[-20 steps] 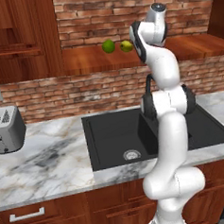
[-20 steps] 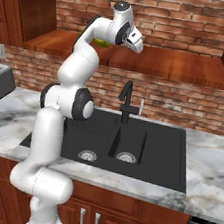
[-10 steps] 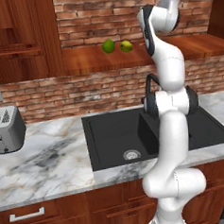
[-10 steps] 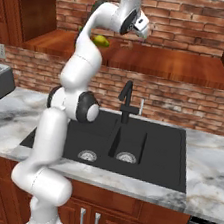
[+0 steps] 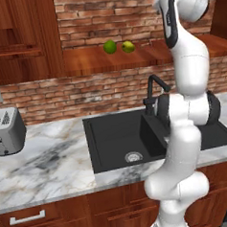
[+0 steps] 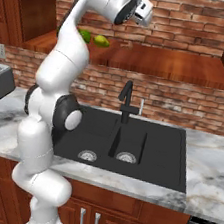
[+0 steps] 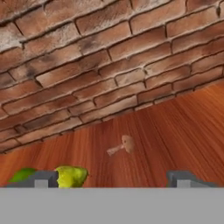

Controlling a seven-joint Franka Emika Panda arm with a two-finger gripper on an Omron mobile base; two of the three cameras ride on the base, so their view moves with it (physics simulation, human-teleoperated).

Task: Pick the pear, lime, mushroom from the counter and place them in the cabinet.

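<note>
Hand view: the gripper point(image 7: 113, 179) looks along the cabinet point(image 7: 175, 131) floor toward its brick back wall point(image 7: 100, 57); the two fingertips point(image 7: 43, 178) stand wide apart with nothing between them, so the tool is released and empty. Just ahead, the mushroom point(image 7: 124, 144) lies on its side on the glossy wood, apart from both tips. At the lower left edge the pear point(image 7: 72, 176) rests on the same floor, with the lime point(image 7: 24, 174) just beyond it. Left base view: lime point(image 5: 110, 46) and pear point(image 5: 127, 46) sit side by side on the wooden floor, while the arm point(image 5: 187, 81) rises over the sink point(image 5: 117, 139) set into the counter point(image 5: 42, 163); a toaster point(image 5: 6, 132) stands at the far left. All three items appear to be inside the cabinet, so the placing seems complete. The sound course is judged to be a straight withdrawal along the approach line, fingers kept spread and lifted off the wood, so that neither tip nudges the mushroom or rolls the round fruit.
</note>
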